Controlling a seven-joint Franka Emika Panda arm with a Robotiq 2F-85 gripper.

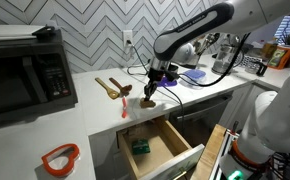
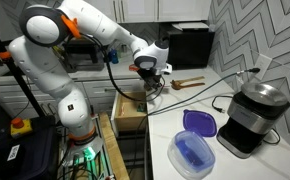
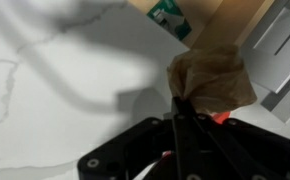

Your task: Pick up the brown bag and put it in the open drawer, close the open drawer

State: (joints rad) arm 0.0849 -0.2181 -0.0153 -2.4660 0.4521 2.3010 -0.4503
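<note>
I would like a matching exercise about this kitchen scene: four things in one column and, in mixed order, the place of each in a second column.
Things
1. purple lid
2. brown bag
3. wooden spoons
4. green item

Places
A. pinched in the gripper
B. on the counter beside the black appliance
C. inside the open drawer
D. on the counter between the microwave and the gripper

Pairs: 1-B, 2-A, 3-D, 4-C
</note>
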